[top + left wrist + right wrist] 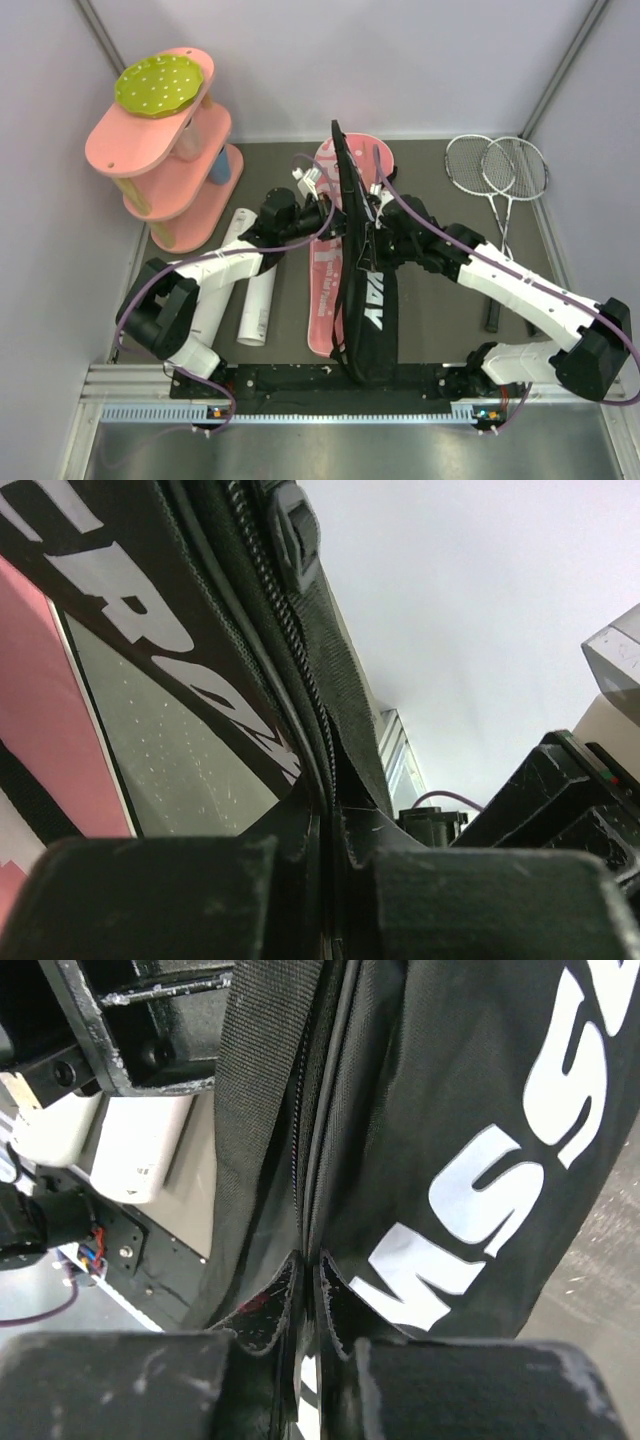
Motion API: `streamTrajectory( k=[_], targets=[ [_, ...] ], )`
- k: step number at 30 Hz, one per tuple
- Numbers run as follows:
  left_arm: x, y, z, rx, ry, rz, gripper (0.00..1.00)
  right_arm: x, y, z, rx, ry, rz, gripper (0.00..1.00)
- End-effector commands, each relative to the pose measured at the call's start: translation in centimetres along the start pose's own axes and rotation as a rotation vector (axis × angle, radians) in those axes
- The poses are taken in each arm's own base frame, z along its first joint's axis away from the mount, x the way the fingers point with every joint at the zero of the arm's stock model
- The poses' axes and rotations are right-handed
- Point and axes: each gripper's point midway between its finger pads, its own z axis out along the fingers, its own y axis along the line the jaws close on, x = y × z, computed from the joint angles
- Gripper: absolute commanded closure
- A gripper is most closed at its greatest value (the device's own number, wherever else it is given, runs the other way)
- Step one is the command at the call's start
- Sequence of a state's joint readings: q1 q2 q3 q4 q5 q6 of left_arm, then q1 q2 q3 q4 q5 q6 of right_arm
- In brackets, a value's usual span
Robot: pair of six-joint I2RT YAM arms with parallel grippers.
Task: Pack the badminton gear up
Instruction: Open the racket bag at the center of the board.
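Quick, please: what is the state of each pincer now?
Left pincer: closed, pinching the zipper edge of the bag.
Right pincer: closed on the same bag's edge.

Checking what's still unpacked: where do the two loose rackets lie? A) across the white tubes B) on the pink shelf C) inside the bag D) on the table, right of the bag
D: both rackets lie on the table right of the bag, heads overlapping.

Dark grey table [430,320], seen from above. A pink tiered shelf [170,170] stands at far left. Two white tubes [258,308] lie beside it. The racket bag [322,300] lies lengthwise at centre, a separate pink bag flat beside it. Two rackets [495,170] lie far right, heads overlapping.
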State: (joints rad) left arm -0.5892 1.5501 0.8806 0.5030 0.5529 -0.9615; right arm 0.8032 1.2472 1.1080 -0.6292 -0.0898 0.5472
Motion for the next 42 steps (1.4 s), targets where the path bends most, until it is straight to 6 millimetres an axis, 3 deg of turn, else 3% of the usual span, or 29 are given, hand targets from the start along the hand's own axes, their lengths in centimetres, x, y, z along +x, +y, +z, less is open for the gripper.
streamTrajectory(
  k=[1, 4, 7, 9, 11, 14, 15, 18, 22, 25, 30, 31, 33, 34, 35, 38, 42],
  targets=[
    [-1.5, -4.8, -1.0, 0.156, -0.006, 0.109, 0.88, -2.3, 0.4, -0.1, -0.003, -0.117, -0.026, 1.00],
    [-1.1, -4.1, -2.3, 0.173, 0.019, 0.128, 0.60, -3.3, -0.3, -1.3, 0.034, -0.185, -0.037, 1.00],
    [-1.2, -3.6, -3.6, 0.177, 0.025, 0.160, 0.52, -3.4, -1.0, -2.0, 0.058, -0.219, -0.058, 1.00],
    [-0.5, -3.4, -4.5, 0.174, 0.043, 0.180, 0.39, -3.2, -1.3, -2.0, 0.060, -0.219, -0.073, 1.00],
    [-0.1, -2.5, -4.8, 0.118, 0.059, 0.170, 0.35, -2.9, -1.4, -1.8, 0.057, -0.212, -0.077, 1.00],
    [-0.8, -2.3, -5.5, 0.043, 0.028, 0.236, 0.39, -2.8, -1.6, -1.7, 0.065, -0.214, -0.075, 1.00],
    [-1.3, -1.0, -6.1, -0.060, 0.002, 0.261, 0.40, -2.9, -1.7, -1.7, 0.066, -0.216, -0.076, 1.00],
    [-2.0, -1.3, -6.8, -0.153, -0.027, 0.356, 0.44, -3.1, -1.2, -1.8, 0.049, -0.220, -0.081, 1.00],
    [-1.4, -4.4, -6.4, -0.104, -0.035, 0.409, 0.42, -3.1, -1.1, -1.7, 0.041, -0.214, -0.083, 1.00],
    [-0.7, -5.5, -5.5, -0.111, -0.024, 0.476, 0.40, -3.1, -0.8, -2.0, 0.025, -0.220, -0.078, 1.00],
    [-0.9, -3.2, -4.3, -0.266, -0.019, 0.472, 0.56, -3.4, -0.4, -2.4, 0.009, -0.234, -0.072, 1.00],
    [-1.4, -3.6, -4.1, -0.288, -0.034, 0.483, 0.62, -3.4, -0.4, -2.4, 0.011, -0.235, -0.073, 1.00],
    [-1.9, -1.5, -4.3, -0.428, -0.054, 0.495, 0.66, -3.4, -0.5, -2.4, 0.012, -0.235, -0.068, 1.00],
    [-2.0, -1.8, -4.2, -0.447, -0.060, 0.508, 0.67, -3.3, -0.4, -2.4, 0.010, -0.234, -0.065, 1.00],
    [-2.2, -0.3, -4.5, -0.537, -0.065, 0.512, 0.67, -3.4, -0.4, -2.4, 0.009, -0.235, -0.061, 1.00],
    [-2.1, 0.9, -4.1, -0.631, -0.067, 0.537, 0.47, -3.3, -0.3, -2.3, 0.002, -0.231, -0.060, 1.00],
    [-2.2, 1.1, -3.1, -0.638, -0.086, 0.514, 0.40, -3.4, -0.2, -2.2, -0.001, -0.234, -0.060, 1.00]
  ],
)
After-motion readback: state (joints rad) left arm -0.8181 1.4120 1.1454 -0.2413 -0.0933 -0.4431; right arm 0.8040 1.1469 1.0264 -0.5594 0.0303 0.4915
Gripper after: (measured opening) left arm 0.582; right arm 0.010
